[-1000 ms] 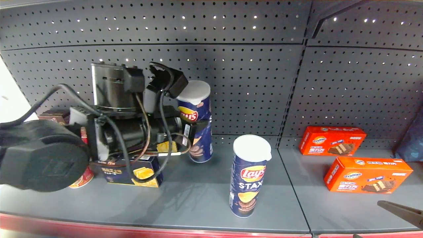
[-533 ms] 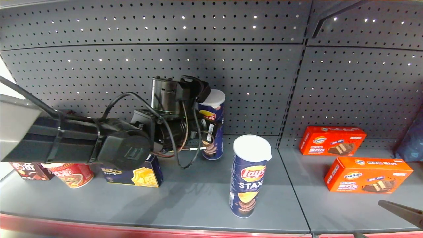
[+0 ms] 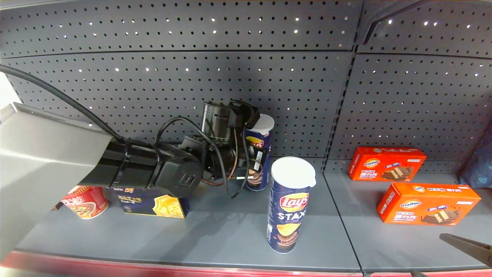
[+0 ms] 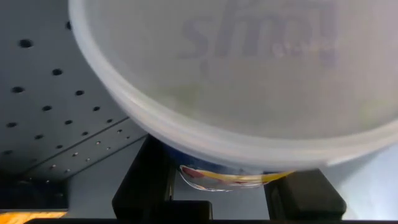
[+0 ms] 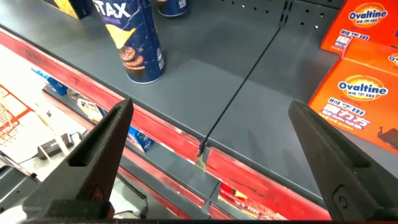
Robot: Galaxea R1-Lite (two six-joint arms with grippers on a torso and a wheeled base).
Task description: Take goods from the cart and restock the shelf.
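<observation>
Placing step: the left gripper (image 3: pixel 254 163) pinches a chip can (image 3: pixel 262 134) at the shelf's (image 3: pixel 215 234) back edge; next, a gentle release.

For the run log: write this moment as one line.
left gripper: shut on chip can at shelf back | right gripper: open, near shelf front edge | second chip can: standing mid-shelf

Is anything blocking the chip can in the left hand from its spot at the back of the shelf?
Nothing visible does. The chip can in the left hand stands by the back panel; the second can stands apart in front.
</observation>
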